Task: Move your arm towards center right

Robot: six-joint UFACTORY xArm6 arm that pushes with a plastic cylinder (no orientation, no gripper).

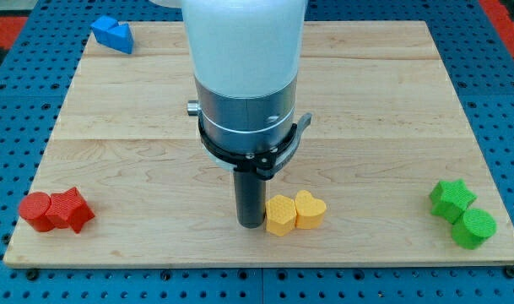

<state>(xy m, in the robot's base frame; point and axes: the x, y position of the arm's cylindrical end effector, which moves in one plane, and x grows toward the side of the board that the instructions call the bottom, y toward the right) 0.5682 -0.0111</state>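
My tip [251, 225] rests on the table [138, 143], touching or just beside the yellow hexagon block [279, 215] on its view-left side. The yellow heart block [311, 209] sits against that hexagon on its view-right side. I carry no fingers, only this rod, so nothing is grasped or released; contact is by pushing alone.

Positions relative to my tip:
1. Green star block [451, 198] and green round block [473, 228]: far to the view's right, touching each other.
2. Red round block [35, 210] and red star block [70, 209]: far to the view's left, touching each other.
3. Blue cube and blue triangle block [113, 33]: toward the view's top left, at the table corner, touching each other.

The target zone, center right, lies up and to the view's right of my tip, on bare wood.

Handling judgement: the blocks look small, rigid and light, and should slide easily on the smooth wood. The 2 yellow blocks stand directly in a straight rightward path. I judge a route first toward the view's top, then right, avoids shoving them.
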